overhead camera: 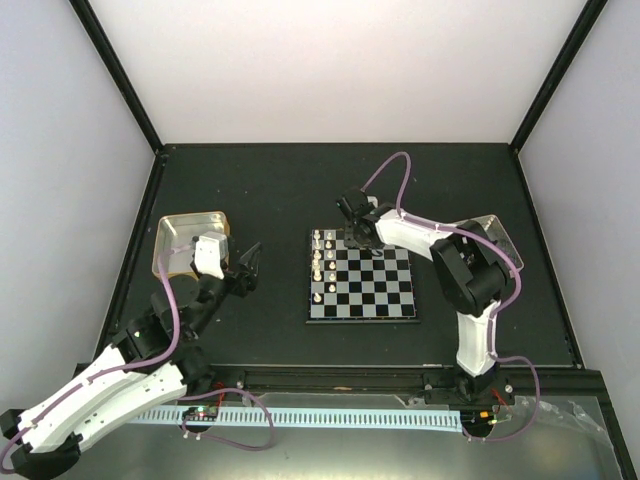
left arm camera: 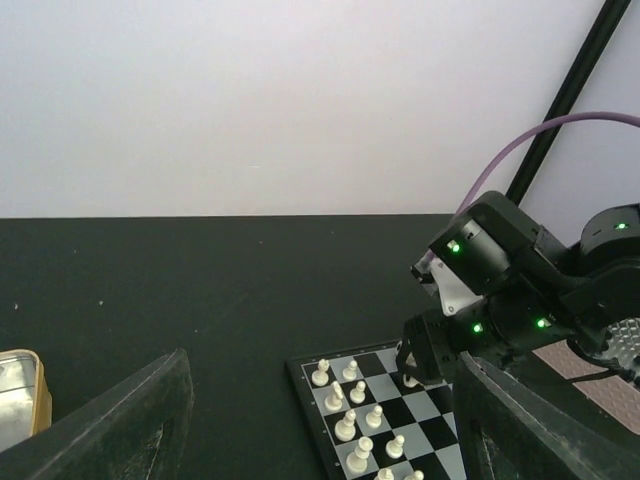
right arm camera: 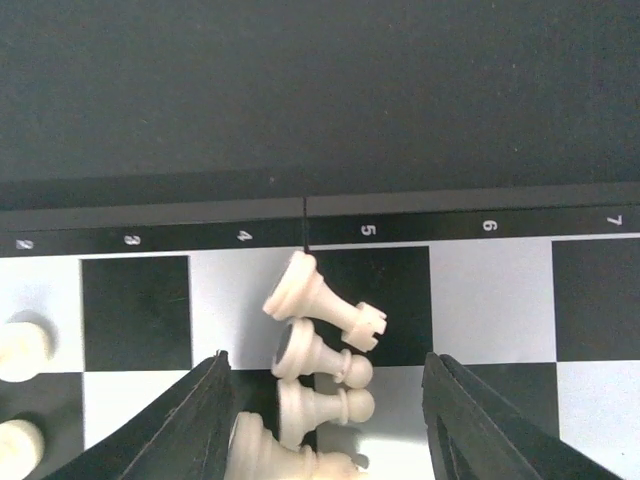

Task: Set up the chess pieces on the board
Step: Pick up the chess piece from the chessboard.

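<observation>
Top view: the board (overhead camera: 362,290) is seen flat in the middle of the black bench (overhead camera: 260,190). Cream chess pieces (overhead camera: 318,266) are stood upright in its two left columns. The right tool (overhead camera: 362,240) is held low over the board's far edge. The left tool (overhead camera: 247,266) is kept off the board to its left, near a gold tray (overhead camera: 190,217), with its jaws spread wide and nothing between them. A pinkish tray (overhead camera: 497,226) is partly hidden by the right arm (overhead camera: 440,240).

Left wrist view: the left tool is shown wide, with its fingers (left arm camera: 130,425) framed at both lower corners and nothing gripped. The board's far corner is seen between them with upright pieces in two rows, and the right tool is hung over that far edge.

Right wrist view: the right tool is seen parted – not clamped on anything. Four cream pieces are found lying on their sides in a touching cluster between its fingers (right arm camera: 200,420), on the squares by rim marks 4 and 5. The upper three are clear of both fingers – contact with the lowest cannot be told. Two more pieces are glimpsed at the left edge.
</observation>
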